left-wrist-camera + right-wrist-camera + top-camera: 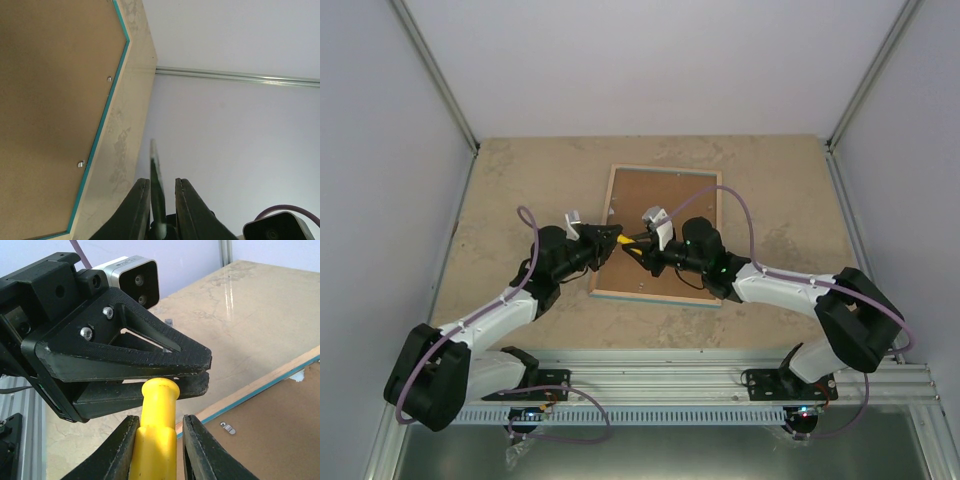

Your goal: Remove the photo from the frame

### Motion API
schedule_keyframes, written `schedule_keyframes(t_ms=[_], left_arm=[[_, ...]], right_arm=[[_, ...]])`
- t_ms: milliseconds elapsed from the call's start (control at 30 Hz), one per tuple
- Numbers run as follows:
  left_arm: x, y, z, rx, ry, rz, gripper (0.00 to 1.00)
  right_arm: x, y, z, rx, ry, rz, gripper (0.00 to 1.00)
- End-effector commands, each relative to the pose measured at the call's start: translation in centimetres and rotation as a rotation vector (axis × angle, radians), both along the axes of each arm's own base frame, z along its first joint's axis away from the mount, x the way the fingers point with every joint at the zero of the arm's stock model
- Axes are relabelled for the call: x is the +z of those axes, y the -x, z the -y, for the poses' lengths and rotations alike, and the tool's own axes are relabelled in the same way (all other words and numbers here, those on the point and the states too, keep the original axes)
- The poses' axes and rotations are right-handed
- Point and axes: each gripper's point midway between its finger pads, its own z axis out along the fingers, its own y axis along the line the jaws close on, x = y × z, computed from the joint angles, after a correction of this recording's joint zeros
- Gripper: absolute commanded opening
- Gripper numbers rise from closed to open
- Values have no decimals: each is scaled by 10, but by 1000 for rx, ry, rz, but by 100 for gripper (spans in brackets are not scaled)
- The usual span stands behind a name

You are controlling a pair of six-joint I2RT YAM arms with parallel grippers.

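Your frame [665, 200] lies back side up on the table [520, 180], with its brown fibreboard panel [45, 110] facing the cameras and the turquoise rim showing as a thin line around it. You can see small metal tabs [80, 163] along the panel's edge, just inside that rim. The photo is hidden from every view, so you cannot tell from here where it sits.

Your two grippers meet tip to tip above the frame. The left gripper [616, 236] comes in over the frame's left edge. Its jaws are drawn close on a thin dark strip [156, 170], seen edge-on, which reaches past the fingertips.

The right gripper [158, 422] sits above the frame's middle, its two fingers closing on either side of a yellow handle [159, 400]. The handle's rounded end rests against the lower finger of the left gripper. You cannot tell whether the strip and the handle belong to one tool.
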Motion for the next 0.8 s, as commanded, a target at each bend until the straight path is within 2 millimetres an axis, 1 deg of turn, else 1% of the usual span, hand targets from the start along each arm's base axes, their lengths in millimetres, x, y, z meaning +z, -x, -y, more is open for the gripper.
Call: schedule_keyframes(t_ms=[0,133,167,333,433,533,633,667,767], left_arm=[[15,2,1,-2,43,43,0],[14,2,1,-3,44,39,0],[13,2,1,-4,43,37,0],[10,3,2,-7,48,24,0],[6,4,2,-10,45,17,3],[0,5,1,-9,35,5,10],[-7,4,-1,-3,10,-2,24],[-6,3,0,-7,-5,12,29],[-11,-4,-1,-26,-101,19,37]], right_arm=[[6,3,-3,13,-25,25,24],[9,4,-2,14,-32,30,24],[10,4,-2,13,-34,32,23],[13,4,-1,10,-42,42,11],[16,5,0,11,-45,50,2],[19,6,0,16,-42,60,0],[17,5,1,17,-26,69,1],[16,4,1,17,-17,70,1],[7,1,4,15,24,62,1]])
